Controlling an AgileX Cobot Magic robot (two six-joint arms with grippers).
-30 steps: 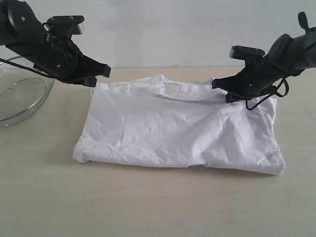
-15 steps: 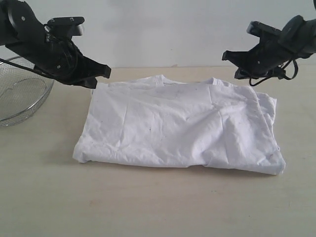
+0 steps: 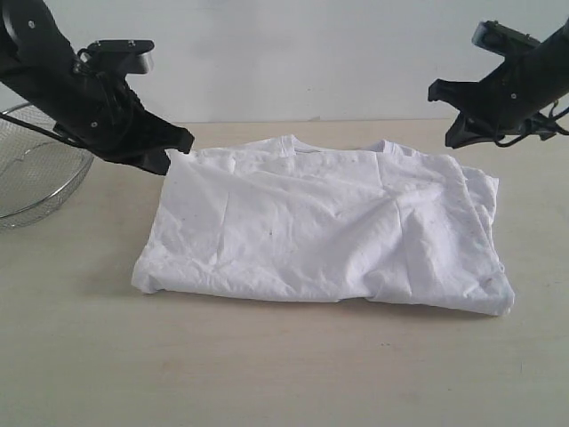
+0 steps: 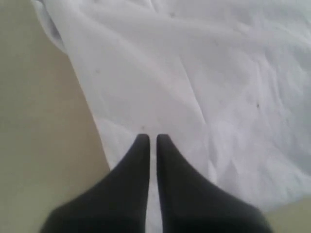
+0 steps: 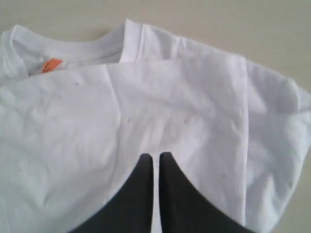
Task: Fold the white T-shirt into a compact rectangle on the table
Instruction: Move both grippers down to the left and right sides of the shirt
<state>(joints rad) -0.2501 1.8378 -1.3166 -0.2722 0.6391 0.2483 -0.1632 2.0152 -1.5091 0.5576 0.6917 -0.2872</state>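
I read this as the pause between folds. The white T-shirt [image 3: 320, 227] lies mid-desk [image 3: 267, 374] as a wide slab, collar at the far edge and long axis running left to right. My left gripper [image 4: 152, 138] hangs over its far left corner and my right gripper [image 5: 155, 156] is raised over the far right, both clenched on nothing. Next I'd need to pinch one short side and carry it across.

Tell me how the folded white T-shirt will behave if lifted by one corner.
The white T-shirt is probably floppy: its creased surface suggests thin cloth. Lifted by a corner, the loose stacked layers would likely unfold. It looks light, so pushing may bunch it.
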